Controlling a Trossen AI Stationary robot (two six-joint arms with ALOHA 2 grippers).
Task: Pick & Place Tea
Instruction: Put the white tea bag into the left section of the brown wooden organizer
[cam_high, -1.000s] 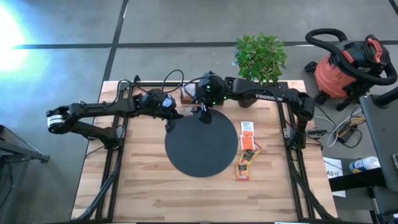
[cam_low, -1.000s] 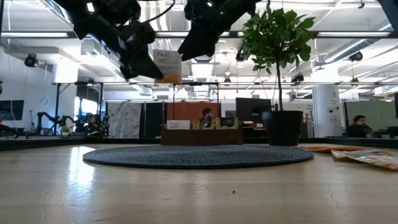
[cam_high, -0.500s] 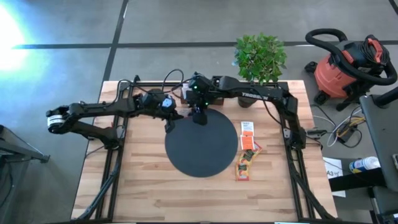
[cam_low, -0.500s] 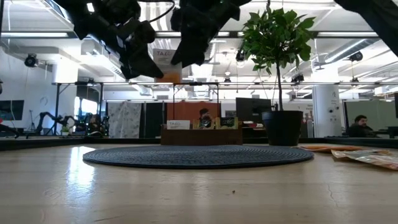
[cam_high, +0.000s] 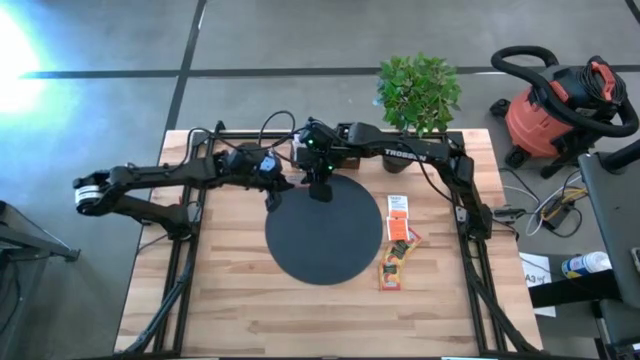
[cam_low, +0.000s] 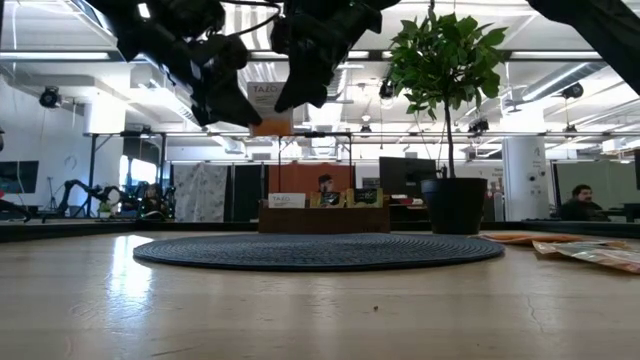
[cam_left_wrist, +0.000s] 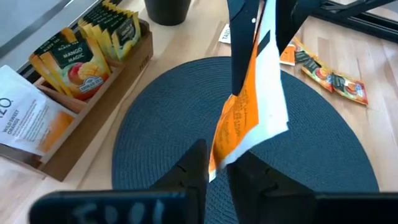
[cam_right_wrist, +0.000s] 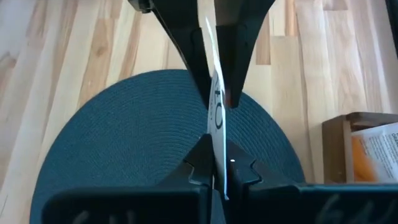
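One tea sachet, white above and orange below, hangs upright in the air over the far edge of the black mat. My left gripper reaches it from the table's left and my right gripper from the right; only the right one is shut on it. More tea sachets lie flat on the table right of the mat, and others stand in the wooden box behind the mat. My left gripper has the sachet's orange lower corner between its two slightly open fingers. It comes from the table's left, slanting downward. The sachet stands upright, lifted clear of the mat. My right gripper pinches the sachet's white upper part between its two fingers, which show on either side of the paper. It comes from the table's right, slanting down. In its own wrist view the sachet stands edge-on between the fingers.
A potted plant stands at the table's far edge, right of the box. The mat takes up the middle of the table; bare wood lies at the near side and on the left. A red vacuum stands off the table.
My right gripper has moved toward the table's left, up to the sachet held by my left gripper, and has taken hold of its upper part. The sachet and my left gripper have stayed where they were.
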